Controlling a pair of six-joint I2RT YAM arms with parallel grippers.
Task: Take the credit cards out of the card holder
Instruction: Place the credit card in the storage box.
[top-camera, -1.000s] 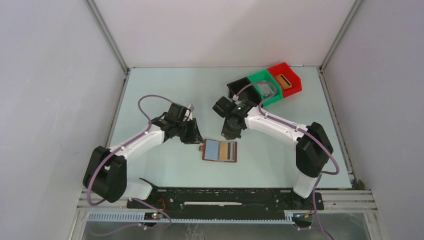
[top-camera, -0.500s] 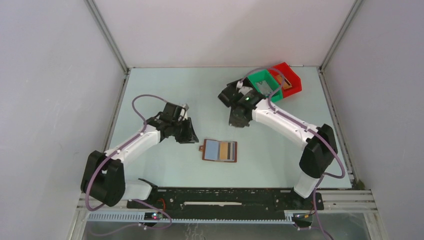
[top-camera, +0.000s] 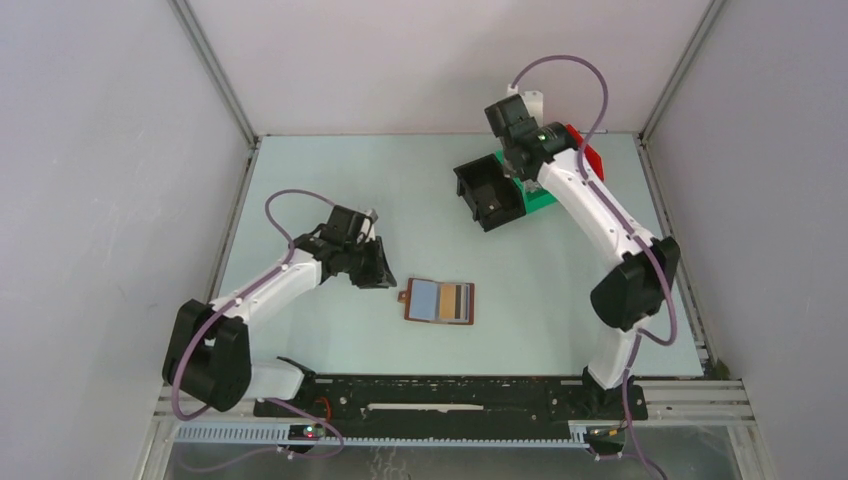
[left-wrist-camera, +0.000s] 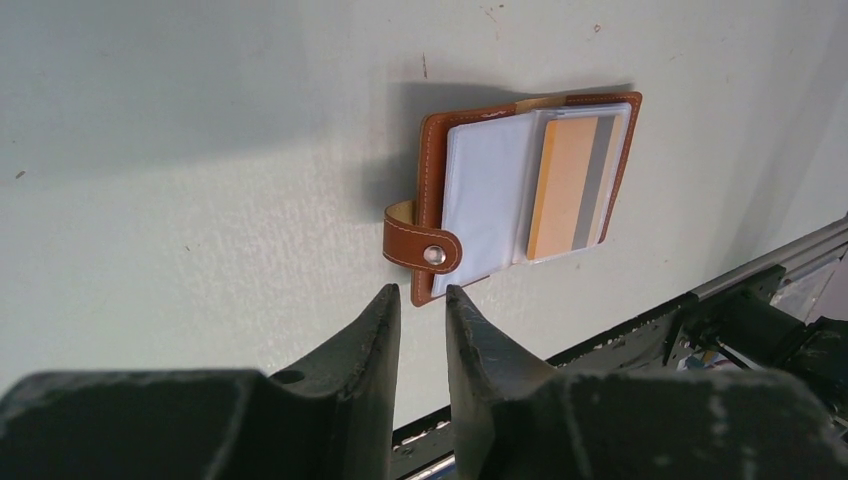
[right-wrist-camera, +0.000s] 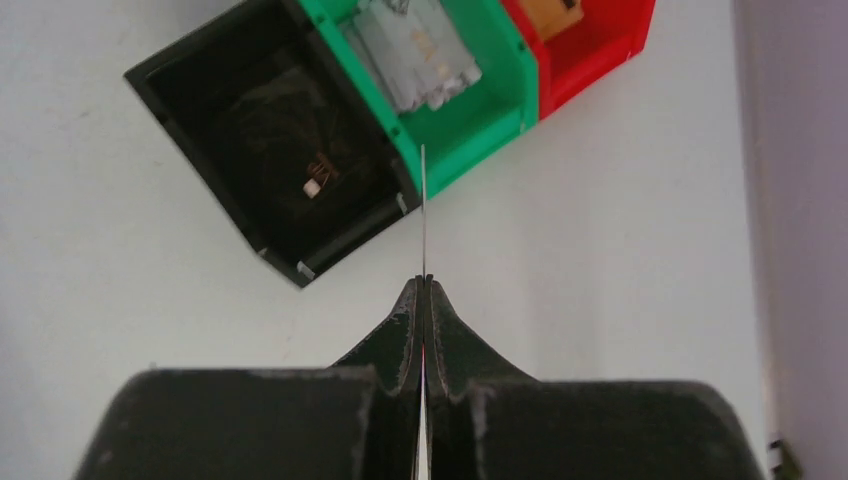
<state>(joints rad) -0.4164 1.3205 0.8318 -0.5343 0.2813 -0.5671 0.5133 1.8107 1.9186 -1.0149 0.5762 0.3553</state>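
Observation:
The card holder (top-camera: 440, 301) lies open on the table, brown rim, pale blue panel on the left. In the left wrist view (left-wrist-camera: 520, 190) a tan-orange credit card (left-wrist-camera: 562, 185) sits in its right pocket over a grey one, and the strap tab (left-wrist-camera: 420, 245) points at me. My left gripper (top-camera: 383, 272) (left-wrist-camera: 420, 290) hangs just left of the tab, jaws a narrow gap apart and empty. My right gripper (top-camera: 512, 158) (right-wrist-camera: 424, 280) is shut on a thin card (right-wrist-camera: 423, 210) seen edge-on, held high above the bins.
Three bins stand in a row at the back right: black (top-camera: 487, 195) (right-wrist-camera: 180, 95), green (top-camera: 540, 197) (right-wrist-camera: 470, 130) with grey-white cards (right-wrist-camera: 415, 50) inside, and red (top-camera: 590, 160) (right-wrist-camera: 600, 50) with an orange card (right-wrist-camera: 555, 12). The frame rail (left-wrist-camera: 760, 270) runs along the near edge.
My right arm has swung up and back from beside the card holder to above the bins. My left gripper shifted slightly left early on, then stayed put.

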